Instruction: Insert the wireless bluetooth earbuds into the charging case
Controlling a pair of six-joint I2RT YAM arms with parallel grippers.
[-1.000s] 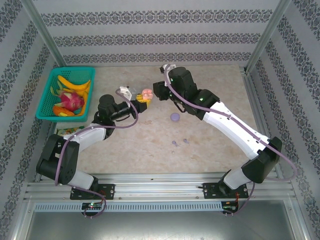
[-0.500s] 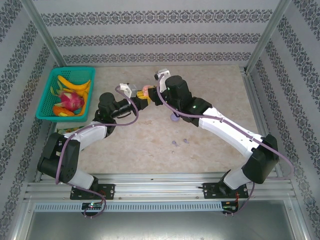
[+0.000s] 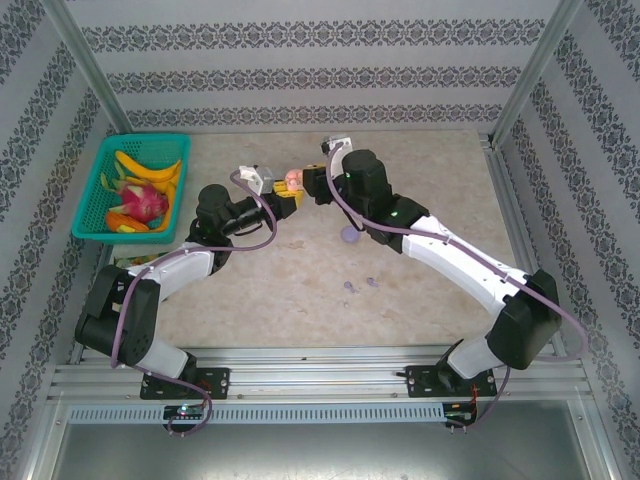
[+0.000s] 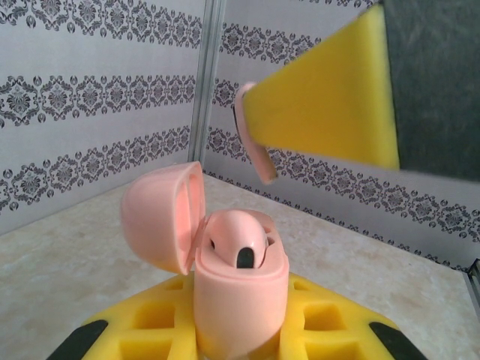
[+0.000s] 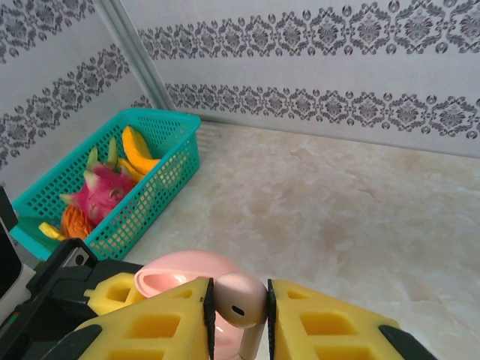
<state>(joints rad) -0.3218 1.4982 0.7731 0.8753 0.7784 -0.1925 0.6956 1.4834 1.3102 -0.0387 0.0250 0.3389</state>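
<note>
While raised over the tabletop (image 3: 450,170) in the top view, the open pink charging case (image 3: 292,181) sits clenched in the left tool (image 3: 289,196). Left wrist: a seated earbud (image 4: 238,241) fills one well. Right wrist: the right tool (image 5: 238,292) pinches a second earbud (image 5: 241,306) just above the case.

**Pink case open; one pink earbud held over it**

Your pink charging case (image 4: 241,300) stands upright, clamped low in the left gripper (image 4: 240,341), with its lid (image 4: 161,217) swung open to one side. A pink earbud (image 4: 241,238) with a dark spot appears seated in it. You have a second pink earbud (image 5: 238,304) pinched stem-down in the right gripper (image 5: 238,324), just above the case. Two light purple earbuds (image 3: 350,287) lie loose on the table (image 3: 300,270), well apart from the case.
</note>
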